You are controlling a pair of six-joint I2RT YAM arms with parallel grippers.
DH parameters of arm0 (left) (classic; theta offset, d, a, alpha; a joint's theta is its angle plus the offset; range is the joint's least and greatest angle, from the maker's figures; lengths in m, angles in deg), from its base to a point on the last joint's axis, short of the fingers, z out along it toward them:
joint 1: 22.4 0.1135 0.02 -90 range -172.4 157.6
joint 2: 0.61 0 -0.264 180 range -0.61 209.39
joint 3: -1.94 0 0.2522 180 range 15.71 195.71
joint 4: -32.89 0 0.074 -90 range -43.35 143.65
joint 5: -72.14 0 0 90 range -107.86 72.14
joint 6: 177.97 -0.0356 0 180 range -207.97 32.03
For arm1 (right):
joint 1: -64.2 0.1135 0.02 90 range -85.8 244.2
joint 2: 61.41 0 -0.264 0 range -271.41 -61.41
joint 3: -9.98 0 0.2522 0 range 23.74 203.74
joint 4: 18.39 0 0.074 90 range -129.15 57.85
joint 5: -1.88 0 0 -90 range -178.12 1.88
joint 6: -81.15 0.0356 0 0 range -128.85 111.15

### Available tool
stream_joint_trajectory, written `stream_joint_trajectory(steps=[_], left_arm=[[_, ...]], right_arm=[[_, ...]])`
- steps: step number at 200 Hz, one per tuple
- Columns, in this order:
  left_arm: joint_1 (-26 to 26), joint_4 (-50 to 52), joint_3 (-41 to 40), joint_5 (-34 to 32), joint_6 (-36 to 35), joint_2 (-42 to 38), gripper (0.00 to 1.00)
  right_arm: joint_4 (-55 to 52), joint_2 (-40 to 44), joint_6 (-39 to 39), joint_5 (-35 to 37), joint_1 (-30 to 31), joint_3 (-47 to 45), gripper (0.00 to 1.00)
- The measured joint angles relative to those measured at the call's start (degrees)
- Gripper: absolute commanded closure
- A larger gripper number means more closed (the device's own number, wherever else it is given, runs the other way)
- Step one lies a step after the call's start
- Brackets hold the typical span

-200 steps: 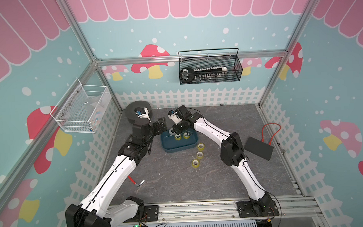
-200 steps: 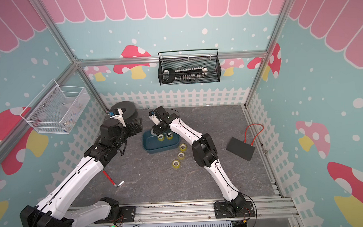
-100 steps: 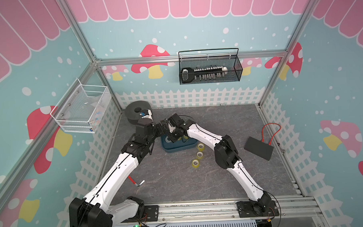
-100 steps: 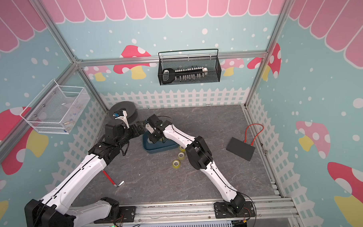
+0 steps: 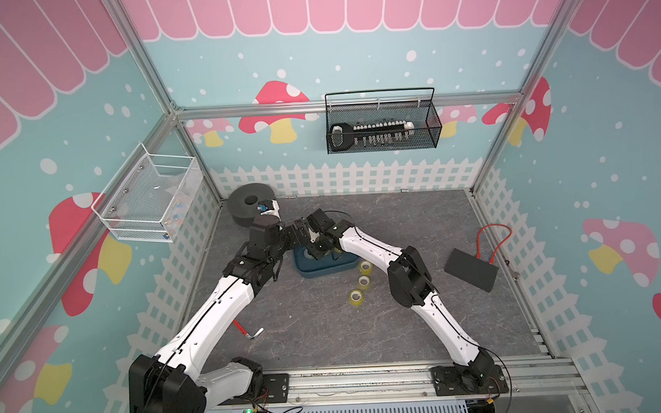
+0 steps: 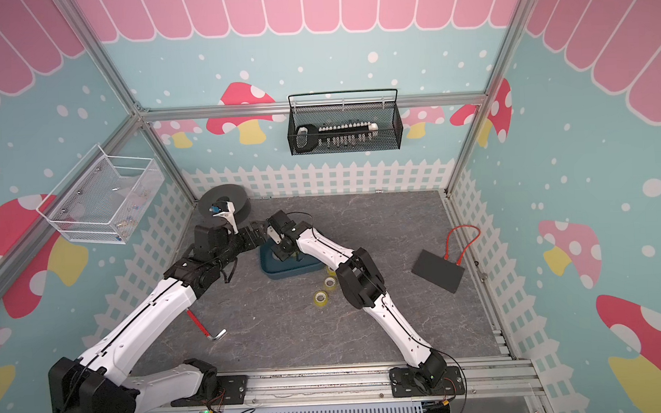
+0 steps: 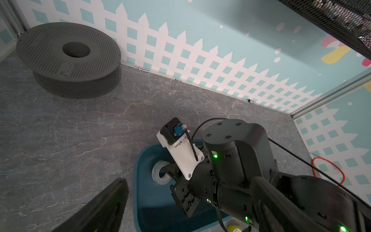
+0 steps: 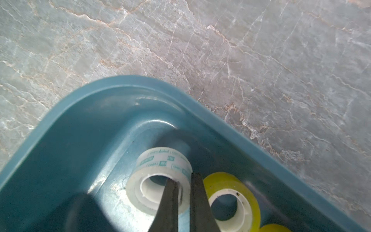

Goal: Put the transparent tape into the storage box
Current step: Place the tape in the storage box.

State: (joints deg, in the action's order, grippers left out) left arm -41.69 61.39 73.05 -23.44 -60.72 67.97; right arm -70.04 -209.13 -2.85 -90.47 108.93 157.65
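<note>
The transparent tape (image 8: pixel 158 180) is a clear roll with a white core, low inside a corner of the teal storage box (image 8: pixel 140 80). My right gripper (image 8: pixel 183 200) is shut on its wall, one finger in the core and one outside. Whether the roll rests on the box floor I cannot tell. A yellow roll (image 8: pixel 230 198) lies beside it in the box. The left wrist view shows the same clear roll (image 7: pixel 160 174) under the right wrist. My left gripper (image 5: pixel 296 231) hangs wide open and empty just left of the box (image 5: pixel 323 270), close to the right gripper (image 5: pixel 317 251).
Three yellow tape rolls (image 5: pixel 363 282) lie on the grey floor right of the box. A grey spool (image 5: pixel 251 204) sits at the back left, a black block with a red cable (image 5: pixel 471 268) at the right, and a red-handled hex key (image 5: pixel 246 331) by the left arm.
The right gripper has come down and leftward into the box with the clear roll. The left gripper has swung right, closer to the box, still open.
</note>
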Motion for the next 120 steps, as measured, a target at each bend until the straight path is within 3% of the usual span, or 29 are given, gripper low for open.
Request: stream_joint_trajectory(steps=[65,120], left_arm=[[0.0,0.0,0.0,0.3,0.0,0.2,0.01],[0.0,0.0,0.0,0.4,0.0,0.5,0.01]], right_arm=[[0.5,-0.3,-0.2,0.3,0.0,0.9,0.81],[0.9,-0.4,-0.2,0.4,0.0,1.3,0.77]])
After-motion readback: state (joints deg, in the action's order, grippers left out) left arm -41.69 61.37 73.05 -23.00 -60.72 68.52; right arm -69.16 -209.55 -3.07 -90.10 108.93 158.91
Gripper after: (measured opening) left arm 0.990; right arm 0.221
